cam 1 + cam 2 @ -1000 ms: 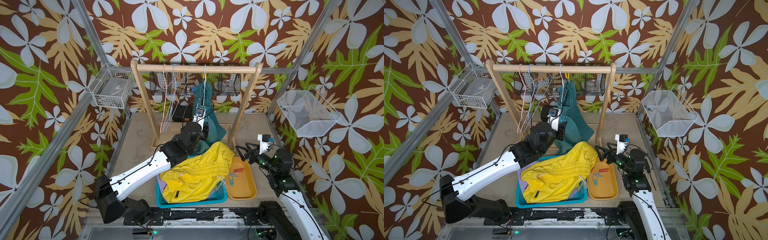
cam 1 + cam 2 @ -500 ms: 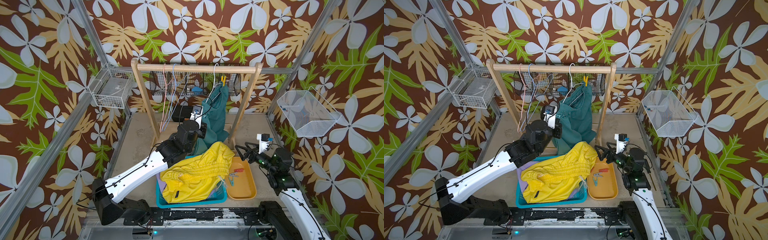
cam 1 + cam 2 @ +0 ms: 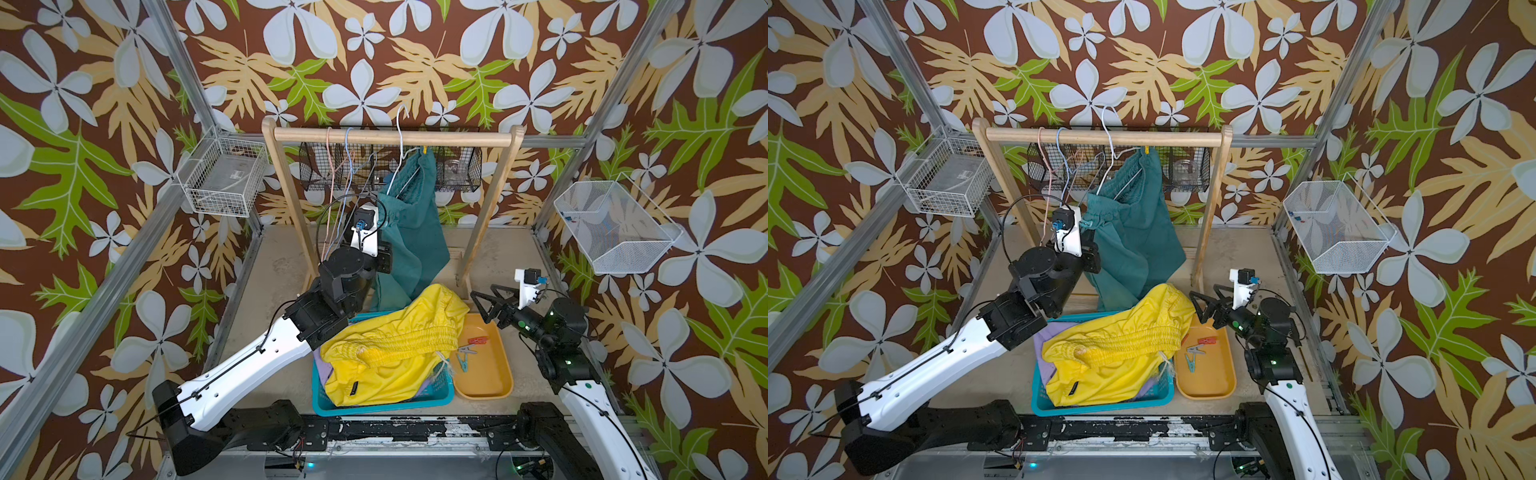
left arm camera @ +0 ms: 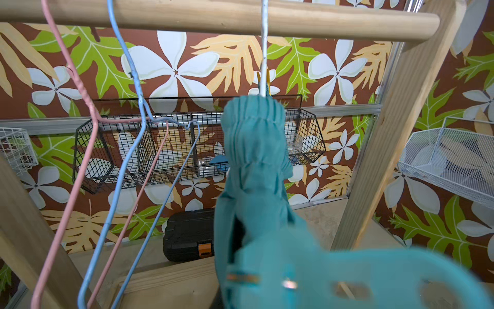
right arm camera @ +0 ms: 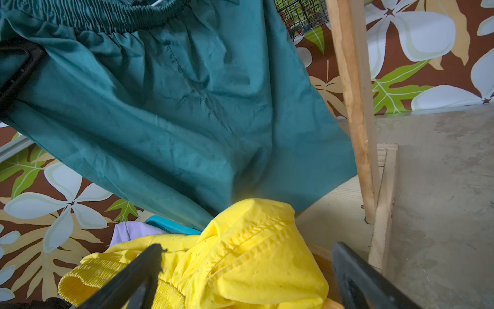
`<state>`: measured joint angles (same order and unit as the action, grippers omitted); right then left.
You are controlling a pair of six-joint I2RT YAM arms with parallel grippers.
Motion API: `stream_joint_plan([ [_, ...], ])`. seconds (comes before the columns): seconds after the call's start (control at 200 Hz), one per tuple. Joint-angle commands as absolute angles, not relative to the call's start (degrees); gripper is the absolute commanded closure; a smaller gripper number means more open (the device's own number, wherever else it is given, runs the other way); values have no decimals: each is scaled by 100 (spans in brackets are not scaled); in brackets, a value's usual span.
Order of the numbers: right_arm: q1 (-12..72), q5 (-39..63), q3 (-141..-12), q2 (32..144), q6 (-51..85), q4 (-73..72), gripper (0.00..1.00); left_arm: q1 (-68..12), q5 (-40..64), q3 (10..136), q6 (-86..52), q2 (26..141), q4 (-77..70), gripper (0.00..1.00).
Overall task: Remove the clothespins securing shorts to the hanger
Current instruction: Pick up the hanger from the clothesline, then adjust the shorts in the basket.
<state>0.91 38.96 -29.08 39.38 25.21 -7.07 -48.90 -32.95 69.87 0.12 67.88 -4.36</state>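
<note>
Beside bare hangers (image 4: pixel 78 84) — the left gripper (image 3: pixel 1084 227) pinches a teal clothespin (image 4: pixel 347 281).

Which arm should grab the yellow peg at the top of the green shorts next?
Probably right. The right tool is open and empty, though low near the orange tray. The left tool sits nearer the yellow peg but is shut on a teal peg.

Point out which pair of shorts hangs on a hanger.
The teal green shorts, on the white hanger; the yellow shorts and lilac shorts lie in the blue basket.
</note>
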Motion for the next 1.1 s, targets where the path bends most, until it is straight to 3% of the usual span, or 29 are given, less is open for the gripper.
stream_joint_plan([
  [0.0,96,3855,-2934,3863,2418,-637,0,-4880,-3111,6523,146,6467,-987,100],
  [0.18,91,3879,-2829,3946,2542,-813,0,-4882,-2985,5323,400,5684,-1836,100],
  [0.37,91,3847,-2716,4022,2654,-979,0,-4886,-2817,4847,548,5207,-2207,100],
  [0.766,92,3862,-2688,3964,2764,-1066,0,-4885,-1418,4751,689,4156,-2037,100],
  [1.096,138,4123,-2767,3954,2988,-1231,0,-4882,-1205,4848,554,3432,-1816,100],
])
